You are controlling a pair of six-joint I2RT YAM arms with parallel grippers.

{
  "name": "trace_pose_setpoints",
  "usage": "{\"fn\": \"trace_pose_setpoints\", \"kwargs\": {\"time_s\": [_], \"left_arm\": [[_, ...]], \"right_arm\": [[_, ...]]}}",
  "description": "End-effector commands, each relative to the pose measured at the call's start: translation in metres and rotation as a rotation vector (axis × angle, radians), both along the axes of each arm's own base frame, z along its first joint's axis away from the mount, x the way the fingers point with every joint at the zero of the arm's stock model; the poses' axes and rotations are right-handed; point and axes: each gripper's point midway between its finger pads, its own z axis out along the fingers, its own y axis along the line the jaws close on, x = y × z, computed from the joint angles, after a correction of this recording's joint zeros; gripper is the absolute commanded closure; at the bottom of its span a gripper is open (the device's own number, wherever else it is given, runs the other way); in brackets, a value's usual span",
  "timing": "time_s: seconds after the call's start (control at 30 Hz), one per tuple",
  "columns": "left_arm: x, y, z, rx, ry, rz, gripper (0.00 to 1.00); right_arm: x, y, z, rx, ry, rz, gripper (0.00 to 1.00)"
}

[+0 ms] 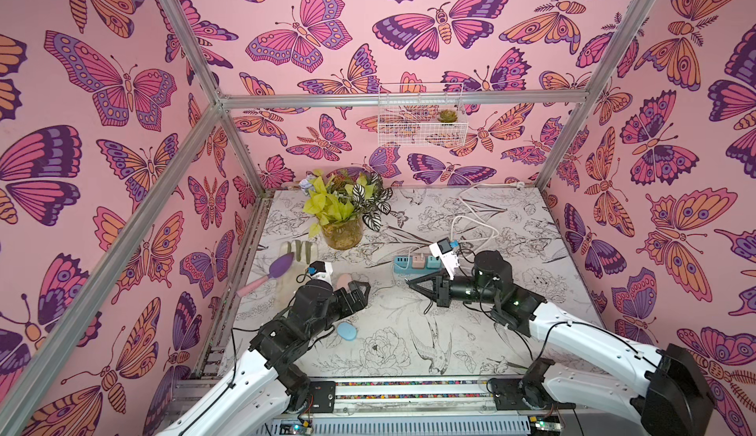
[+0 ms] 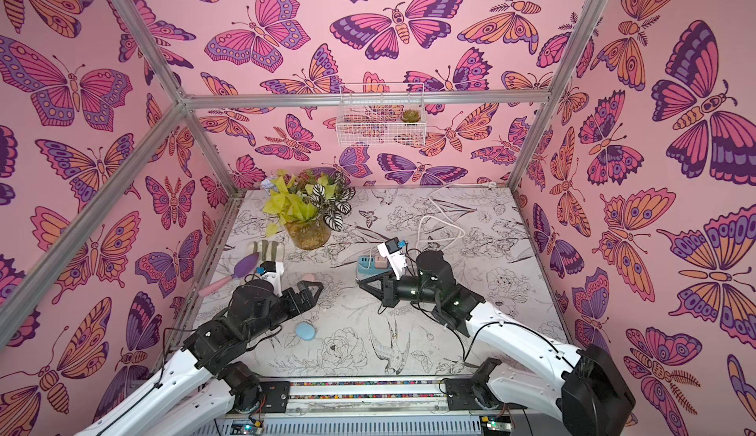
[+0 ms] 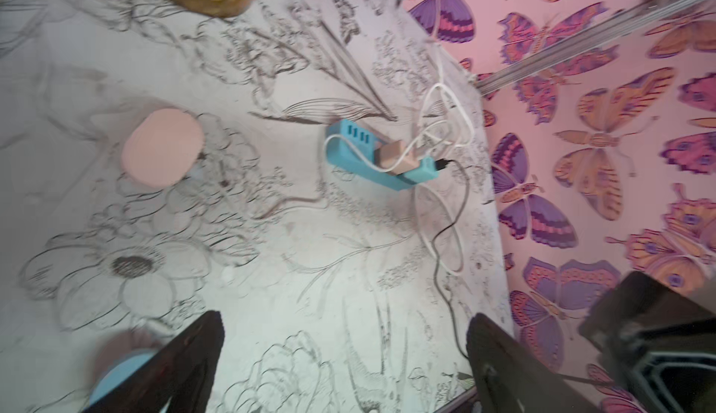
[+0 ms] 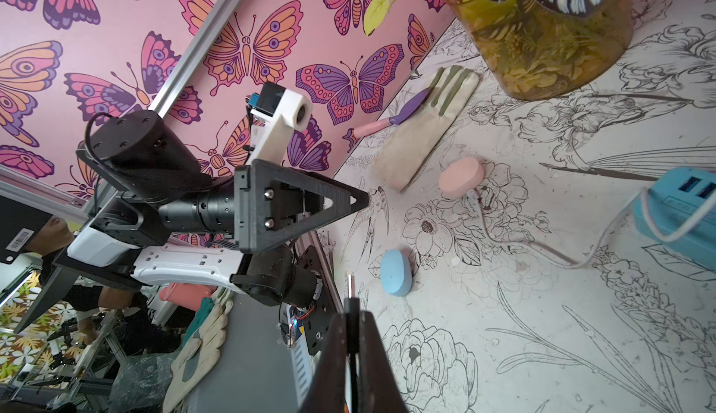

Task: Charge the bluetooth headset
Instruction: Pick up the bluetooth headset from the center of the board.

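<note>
Two headset cases lie on the table. The pink case (image 1: 345,279) (image 4: 461,177) has a thin white cable (image 4: 542,254) ending at its edge, and the cable runs to the blue power strip (image 1: 411,265) (image 3: 372,157). A blue case (image 1: 347,330) (image 4: 399,272) lies nearer the front. My left gripper (image 1: 360,290) (image 3: 345,349) hangs open above the table between the two cases, with nothing between its fingers. To the right, my right gripper (image 1: 410,282) (image 4: 351,316) is shut on a black charging plug (image 4: 350,300), whose metal tip points toward the left.
A glass jar with a leafy plant (image 1: 341,225) stands at the back left. In front of it lie a glove (image 1: 300,250) and a purple trowel (image 1: 282,268). White cord loops (image 1: 474,225) lie behind the strip. A wire basket (image 1: 421,114) hangs on the back wall.
</note>
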Motion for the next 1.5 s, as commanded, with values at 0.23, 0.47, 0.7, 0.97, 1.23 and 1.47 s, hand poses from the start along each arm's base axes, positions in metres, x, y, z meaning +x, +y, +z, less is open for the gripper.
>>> {"fn": "trace_pose_setpoints", "kwargs": {"time_s": [0.23,0.47,0.7,0.97,1.23,1.47], "left_arm": [[-0.021,0.027,-0.085,0.306,0.329,0.051,0.09],[-0.006,0.022,-0.099,0.391,0.300,0.014,0.07],[0.001,0.003,-0.119,0.422,0.329,-0.094,0.08],[-0.013,-0.003,-0.131,0.435,0.353,-0.158,0.10],[-0.035,-0.002,-0.133,0.551,0.391,-0.170,0.10],[-0.033,0.009,-0.126,0.626,0.357,-0.112,0.07]], "right_arm": [[-0.003,-0.006,-0.011,-0.022,-0.001,-0.005,1.00],[-0.006,-0.007,-0.016,-0.020,0.011,0.001,1.00],[-0.007,-0.007,-0.017,-0.015,0.014,0.001,1.00],[-0.006,-0.006,-0.022,-0.013,0.028,0.000,1.00],[-0.005,-0.004,-0.021,-0.002,0.034,0.001,1.00],[-0.006,-0.005,-0.021,-0.001,0.036,0.002,1.00]]}}
